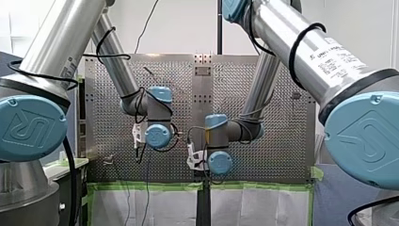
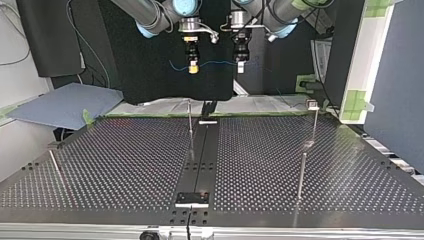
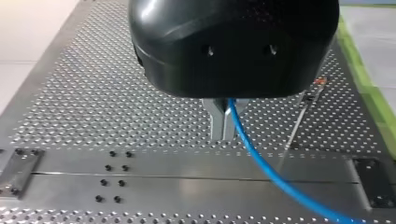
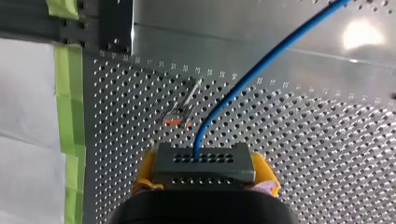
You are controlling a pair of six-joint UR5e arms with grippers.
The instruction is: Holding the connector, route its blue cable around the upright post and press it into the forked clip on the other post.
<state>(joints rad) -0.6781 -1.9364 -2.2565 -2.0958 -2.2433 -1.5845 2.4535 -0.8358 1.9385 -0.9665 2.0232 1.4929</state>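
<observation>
connector (image 4: 203,164): a flat grey block with rows of small dark holes across its face. it is clenched between the yellow pads (image 4: 145,170) of my right gripper (image 4: 204,171), one pad on each side of it. the blue cable (image 4: 261,60) leaves the connector's middle, rises in a smooth bend and runs off ahead of the gripper over the perforated table (image 2: 125,165). it looks thin, round, evenly blue and glossy.

in the left wrist view my left gripper (image 3: 223,122) has a black rounded body and narrow metal fingers (image 3: 215,119). they are pressed together on the cable, which comes out between them and sweeps away in a long curve above the table's plain centre strip.

in the top view both grippers hang side by side, high above the far edge of the table and well apart from it. the cable is stretched between them as a nearly level line, with a short free length past each gripper.

below them several thin upright posts stand on the table. one post (image 2: 190,125) is near the centre strip, and a second post (image 2: 313,120) with a small head is at the view's right. the cable touches neither. under my right gripper a slim post with an orange mark (image 4: 180,112) shows against the holes; i cannot tell whether its head is forked.
</observation>
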